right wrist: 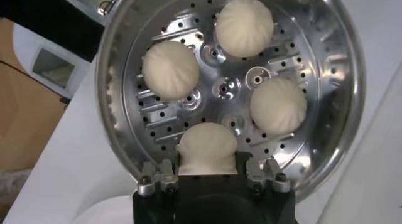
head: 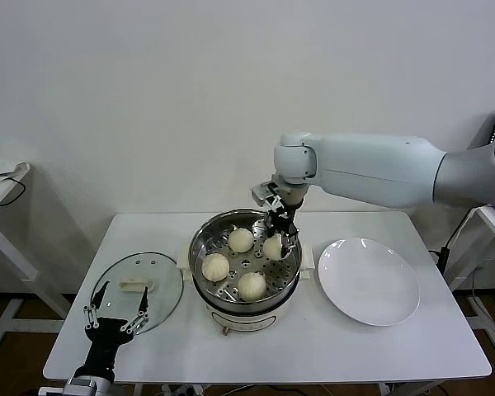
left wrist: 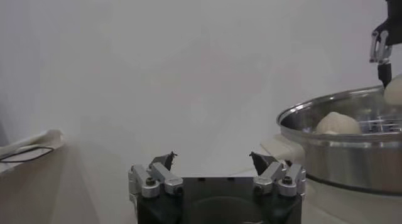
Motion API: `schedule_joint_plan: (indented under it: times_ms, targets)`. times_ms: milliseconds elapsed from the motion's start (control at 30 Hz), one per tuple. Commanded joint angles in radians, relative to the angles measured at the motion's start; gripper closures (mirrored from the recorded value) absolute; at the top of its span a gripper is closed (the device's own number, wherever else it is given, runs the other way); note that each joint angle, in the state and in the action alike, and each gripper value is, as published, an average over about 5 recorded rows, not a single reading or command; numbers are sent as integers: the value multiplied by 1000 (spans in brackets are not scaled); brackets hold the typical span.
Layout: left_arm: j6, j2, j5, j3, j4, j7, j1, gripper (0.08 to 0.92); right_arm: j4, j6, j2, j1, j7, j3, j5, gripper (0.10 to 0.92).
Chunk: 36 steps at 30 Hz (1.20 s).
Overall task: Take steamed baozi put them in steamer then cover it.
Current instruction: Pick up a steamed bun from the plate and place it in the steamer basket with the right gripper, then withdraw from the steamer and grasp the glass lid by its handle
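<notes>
Baozi number four is grasped between the fingers of the right gripper, which is clenched on its sides just above the perforated tray, at the steamer's right-hand side in the head view. Pleated folds are seen on the bun's cream-white dome in the right wrist view, and the same matte, soft-looking surface is shared by the three other baozi resting on the tray, set apart from one another around its centre. A shiny stainless-steel wall encloses the tray, which is pierced with small round holes and short slots; below it a cream-white base with side handles is visible. The right arm, smooth and pale grey, is stretched in from the right above the table, so the far right rim of the steamer is partly hidden behind the gripper.

Just right of the steamer, a flat round white plate is laid, glossy and bare. On the left, close beside the steamer, the cover is lying flat: clear glass, metal rim, cream-white handle at its centre. At its near edge the left gripper is held with fingers spread wide, nothing between them. A white wall stands behind.
</notes>
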Motion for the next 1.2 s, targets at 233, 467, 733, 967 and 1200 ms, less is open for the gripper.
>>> schedule_joint_plan:
  times_ms: [233, 467, 733, 967, 1200]
  targets:
    - [9, -1, 2, -2, 1, -14, -4, 177, -46, -13, 44, -57, 21, -9, -46, 375]
    - [12, 0, 2, -4, 0, -20, -8, 177, -43, -8, 44, -58, 7, 5, -68, 320]
    - [16, 3, 14, -6, -3, -23, -18, 177, 14, 3, -15, -43, 1, 66, -75, 206]
    - [12, 12, 110, -1, 10, -45, -62, 177, 125, 132, -218, -107, 74, 318, -75, 203]
    - [9, 33, 257, 2, 48, -87, -135, 177, 231, 350, -460, -332, 887, 541, -6, 203]
